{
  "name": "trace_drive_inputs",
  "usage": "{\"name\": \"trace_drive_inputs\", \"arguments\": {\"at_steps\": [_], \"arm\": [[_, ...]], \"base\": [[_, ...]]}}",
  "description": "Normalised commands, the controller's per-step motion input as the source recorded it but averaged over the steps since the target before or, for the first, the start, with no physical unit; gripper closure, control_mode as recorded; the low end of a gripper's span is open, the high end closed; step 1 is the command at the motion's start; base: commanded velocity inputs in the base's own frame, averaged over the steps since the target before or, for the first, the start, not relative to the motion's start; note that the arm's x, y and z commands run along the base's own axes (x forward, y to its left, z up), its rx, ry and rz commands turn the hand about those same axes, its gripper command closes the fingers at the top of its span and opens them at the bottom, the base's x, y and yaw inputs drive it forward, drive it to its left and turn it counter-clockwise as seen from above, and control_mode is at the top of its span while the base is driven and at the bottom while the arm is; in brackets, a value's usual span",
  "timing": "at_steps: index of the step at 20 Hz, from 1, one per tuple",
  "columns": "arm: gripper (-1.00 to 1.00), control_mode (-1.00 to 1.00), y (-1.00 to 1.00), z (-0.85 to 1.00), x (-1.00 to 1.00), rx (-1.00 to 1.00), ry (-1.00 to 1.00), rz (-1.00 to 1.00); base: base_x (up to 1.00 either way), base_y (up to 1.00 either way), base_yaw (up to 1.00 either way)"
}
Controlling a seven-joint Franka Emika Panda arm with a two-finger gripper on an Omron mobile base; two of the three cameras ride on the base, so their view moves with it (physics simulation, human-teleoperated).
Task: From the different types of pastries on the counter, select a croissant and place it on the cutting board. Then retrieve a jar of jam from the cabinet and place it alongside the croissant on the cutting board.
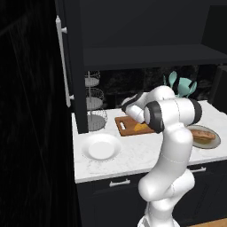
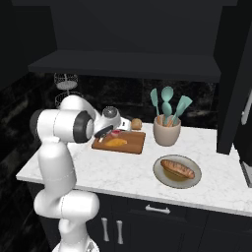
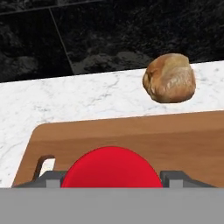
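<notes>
Presently the end effector [image 3: 112,183] grips the jar [image 3: 111,168] over the board [image 3: 131,140], beside the croissant [image 2: 116,142]; bun [image 3: 169,78] on bench [image 3: 65,100].

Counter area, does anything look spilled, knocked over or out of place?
Nothing stands out. The croissant lies on the cutting board, the gripper holds the jar of jam over it, and the bun sits on the counter.

Left base view: we look from behind-left, down over the arm at the gripper [image 1: 141,119] | Right base view: from behind-right, same counter [image 2: 123,170] and cutting board [image 2: 133,144] | Hand view: very near, facing along the gripper [image 3: 111,177], board [image 3: 131,135] beneath, bun [image 3: 169,78] beyond
</notes>
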Motion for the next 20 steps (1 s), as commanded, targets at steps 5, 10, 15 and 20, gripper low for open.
{"name": "trace_drive_inputs", "arguments": {"at_steps": [5, 10, 15, 20], "arm": [[1.00, -1.00, 0.04, -0.78, 0.00, -0.01, -0.01, 0.07], [1.00, -1.00, 0.10, -0.17, -0.01, 0.00, 0.04, 0.00], [-1.00, -1.00, 0.20, -0.60, -0.02, 0.00, 0.08, 0.00], [-1.00, -1.00, 0.05, -0.16, 0.00, 0.00, 0.05, 0.00]], "base": [[0.00, 0.00, 0.00], [0.00, 0.00, 0.00], [0.00, 0.00, 0.00], [0.00, 0.00, 0.00]]}}
